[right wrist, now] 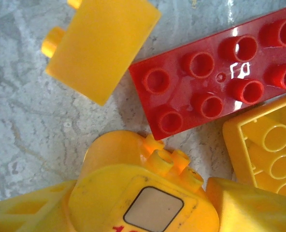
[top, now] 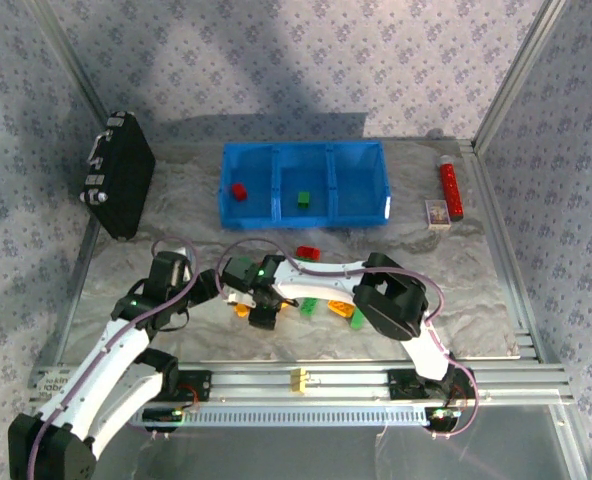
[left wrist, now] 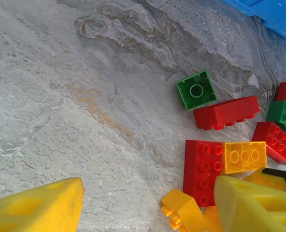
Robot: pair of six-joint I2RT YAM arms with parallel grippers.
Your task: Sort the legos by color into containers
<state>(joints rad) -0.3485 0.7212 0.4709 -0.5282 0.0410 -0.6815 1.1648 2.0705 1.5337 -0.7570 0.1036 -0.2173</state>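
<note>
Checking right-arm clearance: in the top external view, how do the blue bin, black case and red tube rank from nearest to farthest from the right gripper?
1. Blue bin, straight beyond the right gripper.
2. Black case, back left.
3. Red tube, back right.

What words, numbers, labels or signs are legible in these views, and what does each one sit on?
No text is clear enough to quote.
Red studded plastic brick: white marks between the studs, possibly glare, not legible.
Yellow rounded plastic block: blank pale panel; the red characters below it are cut off by the frame edge.
Small box beside the red cylinder tube: too small to tell if it has any print.
</note>
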